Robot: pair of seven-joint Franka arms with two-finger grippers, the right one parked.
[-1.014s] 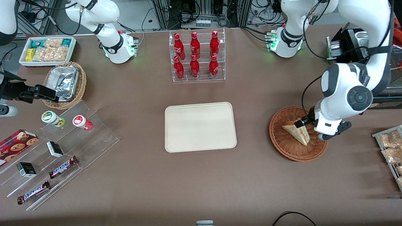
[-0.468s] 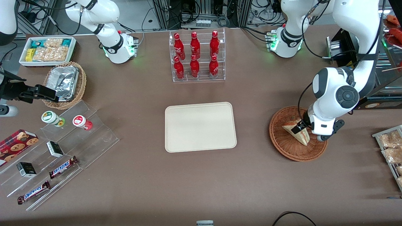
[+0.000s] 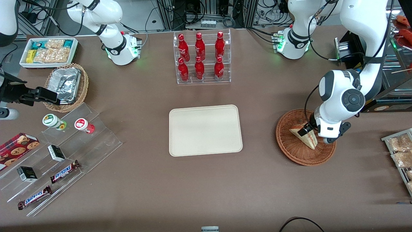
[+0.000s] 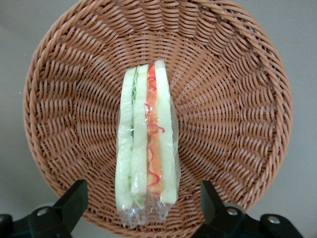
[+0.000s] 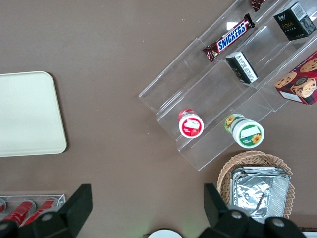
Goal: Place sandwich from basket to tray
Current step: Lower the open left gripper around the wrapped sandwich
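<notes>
On the brown bench (image 3: 257, 180), the sandwich (image 4: 146, 144) lies in the basket (image 4: 237, 99), cut side up. The hand (image 4: 143, 208) hovers over it, fingers spread wide either side, likely lined up to grip; the tray (image 3: 205, 130) waits well apart.

brown table (image 3: 257, 96) | tray (image 3: 205, 130) (middle) | basket (image 3: 291, 149) | gripper (image 4: 142, 206) above basket

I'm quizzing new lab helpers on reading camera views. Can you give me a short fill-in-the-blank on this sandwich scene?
1. The sandwich lies in the ____.
2. The gripper hovers over the sandwich with its jaws ____, one on each side.
3. The tray holds ____ so far.
4. The rack farther from the front camera than the tray holds ____ red bottles.

Missing words: basket; open; nothing; six
</notes>
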